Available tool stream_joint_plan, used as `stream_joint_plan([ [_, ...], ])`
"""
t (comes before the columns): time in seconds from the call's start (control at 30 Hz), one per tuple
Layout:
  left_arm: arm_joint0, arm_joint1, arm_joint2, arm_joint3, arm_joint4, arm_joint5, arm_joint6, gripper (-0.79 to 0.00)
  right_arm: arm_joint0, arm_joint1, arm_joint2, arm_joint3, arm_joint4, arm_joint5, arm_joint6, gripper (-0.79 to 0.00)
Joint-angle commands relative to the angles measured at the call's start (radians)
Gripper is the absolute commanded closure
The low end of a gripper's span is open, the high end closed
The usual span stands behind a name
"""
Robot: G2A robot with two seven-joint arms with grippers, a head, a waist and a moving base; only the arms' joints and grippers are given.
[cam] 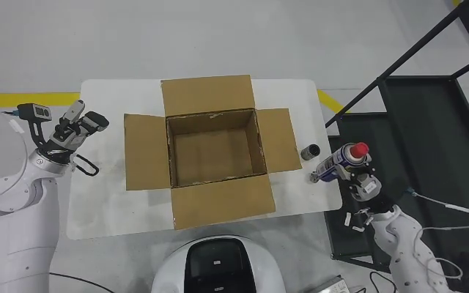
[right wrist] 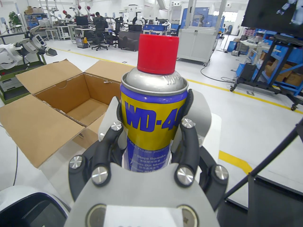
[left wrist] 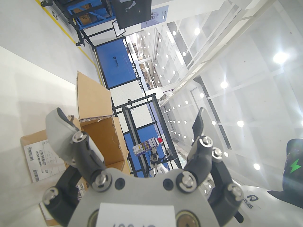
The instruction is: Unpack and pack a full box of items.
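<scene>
An open cardboard box [cam: 215, 146] stands in the middle of the white table [cam: 110, 205], flaps spread out and its bare floor showing. My right gripper [cam: 350, 170] is off the table's right edge, shut on a blue and yellow spray can [cam: 338, 162] with a red cap. In the right wrist view the spray can [right wrist: 153, 100] stands upright between the fingers [right wrist: 197, 109], with the box [right wrist: 71, 100] beyond it. My left gripper [cam: 86, 117] is above the table's left edge, open and holding nothing. Its fingers [left wrist: 59, 128] stand wide apart, pointing toward the box [left wrist: 99, 131].
A small dark cylinder [cam: 311, 152] stands on the table just right of the box's right flap. A black metal rack [cam: 410, 110] stands close to the table's right side. Bare table lies left of the box and along the front.
</scene>
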Motion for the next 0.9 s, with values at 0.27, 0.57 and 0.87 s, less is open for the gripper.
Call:
stream_joint_plan([
  [0.27, 0.000, 0.000, 0.000, 0.000, 0.000, 0.000, 0.000, -0.785, 0.076, -0.018, -0.109, 0.299, -0.043, 0.072, -0.224, 0.000],
  [0.57, 0.000, 0.000, 0.000, 0.000, 0.000, 0.000, 0.000, -0.785, 0.211, -0.036, -0.210, 0.602, -0.104, 0.180, -0.381, 0.000],
  [0.87, 0.000, 0.000, 0.000, 0.000, 0.000, 0.000, 0.000, -0.785, 0.347, -0.053, -0.285, 0.843, -0.124, 0.201, -0.470, 0.000],
])
